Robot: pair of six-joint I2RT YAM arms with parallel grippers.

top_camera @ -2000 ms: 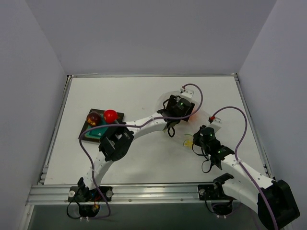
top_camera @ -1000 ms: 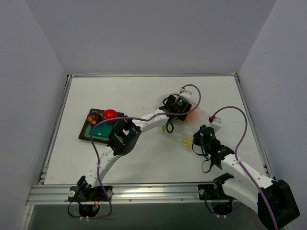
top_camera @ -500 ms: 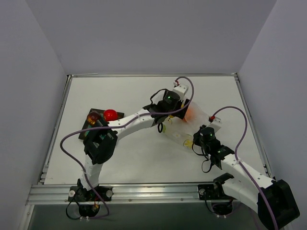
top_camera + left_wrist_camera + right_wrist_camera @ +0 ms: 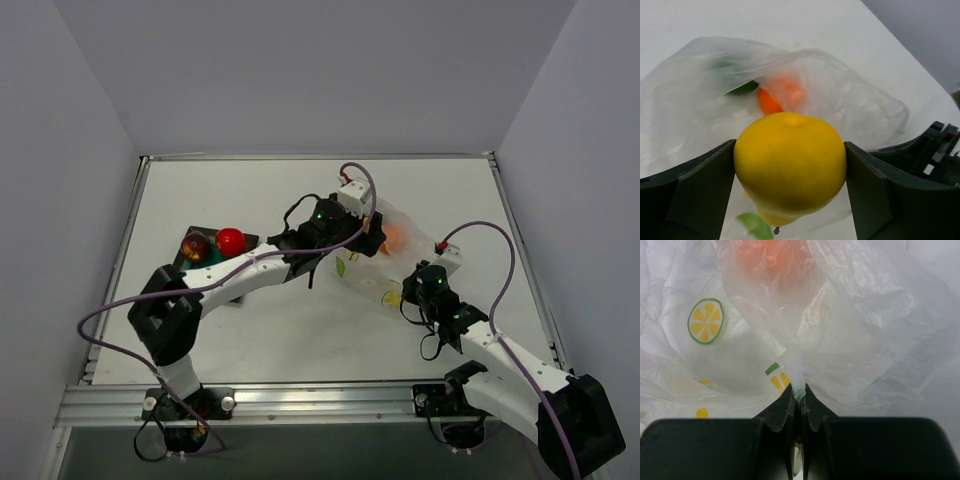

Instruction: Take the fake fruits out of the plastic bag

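A yellow pear-shaped fake fruit [image 4: 790,165] sits between the fingers of my left gripper [image 4: 790,172], which is shut on it just above and outside the plastic bag [image 4: 855,102]. An orange fruit [image 4: 781,94] and a green one [image 4: 743,88] show through the film inside. From above, the left gripper [image 4: 367,228] hangs over the bag's far end [image 4: 372,268], next to the orange fruit [image 4: 393,237]. My right gripper [image 4: 797,390] is shut on a pinch of the bag's film [image 4: 865,330], near a lemon-slice print, and stands at the bag's near end [image 4: 402,296].
A dark square tray [image 4: 186,277] with a teal centre lies at the left, holding a red ball [image 4: 231,240] and a dark red-brown ball [image 4: 196,245]. The left arm's forearm reaches across the table middle. The right arm [image 4: 940,150] shows at the right of the left wrist view.
The left arm has swung its elbow to the left and raised its wrist over the bag, the pear in its jaws. The right gripper has held still on the bag.
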